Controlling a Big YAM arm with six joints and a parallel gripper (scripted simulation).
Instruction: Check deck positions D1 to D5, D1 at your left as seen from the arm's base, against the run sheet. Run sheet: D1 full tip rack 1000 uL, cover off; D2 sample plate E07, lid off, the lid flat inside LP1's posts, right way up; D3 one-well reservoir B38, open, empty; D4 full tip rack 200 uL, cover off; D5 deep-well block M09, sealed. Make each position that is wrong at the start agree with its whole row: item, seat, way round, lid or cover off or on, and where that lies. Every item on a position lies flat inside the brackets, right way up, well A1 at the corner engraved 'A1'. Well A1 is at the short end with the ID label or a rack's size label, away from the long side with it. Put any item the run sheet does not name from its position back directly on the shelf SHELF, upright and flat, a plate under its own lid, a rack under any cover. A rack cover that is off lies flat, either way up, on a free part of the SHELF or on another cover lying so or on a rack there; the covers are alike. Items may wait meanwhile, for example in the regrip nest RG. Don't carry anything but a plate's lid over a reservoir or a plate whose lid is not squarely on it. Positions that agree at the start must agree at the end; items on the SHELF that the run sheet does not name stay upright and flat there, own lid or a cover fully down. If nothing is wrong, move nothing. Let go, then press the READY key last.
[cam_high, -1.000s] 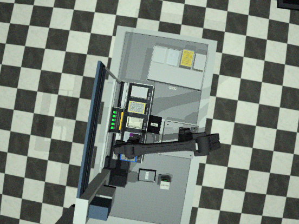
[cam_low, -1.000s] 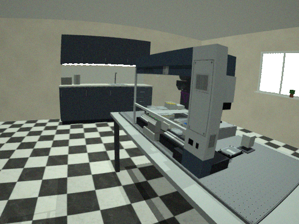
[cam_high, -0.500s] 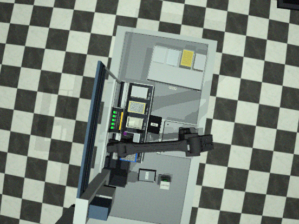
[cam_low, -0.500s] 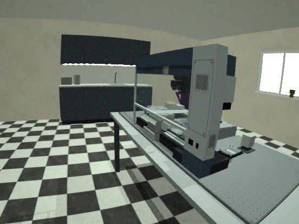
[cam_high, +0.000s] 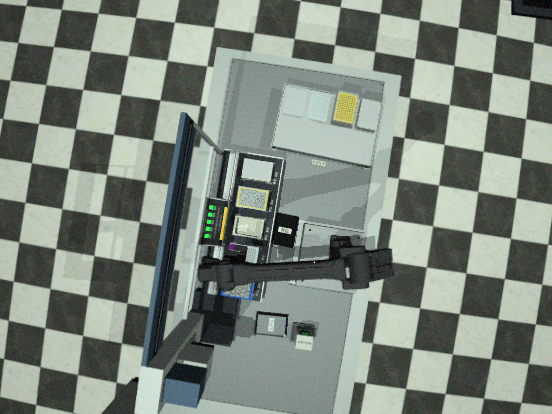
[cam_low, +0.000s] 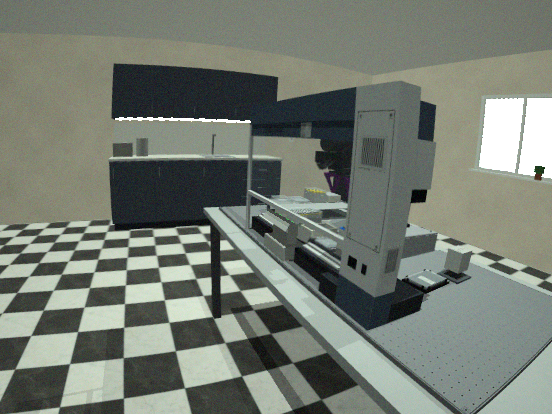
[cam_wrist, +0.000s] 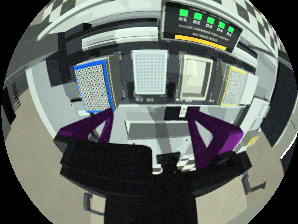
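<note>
Five green lights (cam_high: 210, 220) glow on the dark status panel beside the deck, and the dark grey jointed arm (cam_high: 300, 270) stretches right across the grey table (cam_high: 310, 345) towards it. The purple-fingered gripper (cam_wrist: 160, 137) is spread wide apart, nothing between its fingers, hovering in front of the row of deck positions. Looking through the wrist camera: a blue-framed tip rack (cam_wrist: 91, 87) sits at the left, next a white multi-well plate (cam_wrist: 148, 74), then a cream open reservoir (cam_wrist: 196, 76), then a yellow-framed tip rack (cam_wrist: 234, 87) at the right. From above, the arm covers most of the blue-framed rack, and a white covered block (cam_high: 257, 170) sits at the far end of the row. Up on the pale shelf (cam_high: 320, 142), four items stand in a line, among them a yellow tip rack (cam_high: 346, 107). Down near the arm's base sits the small READY key (cam_high: 304, 330), untouched.
</note>
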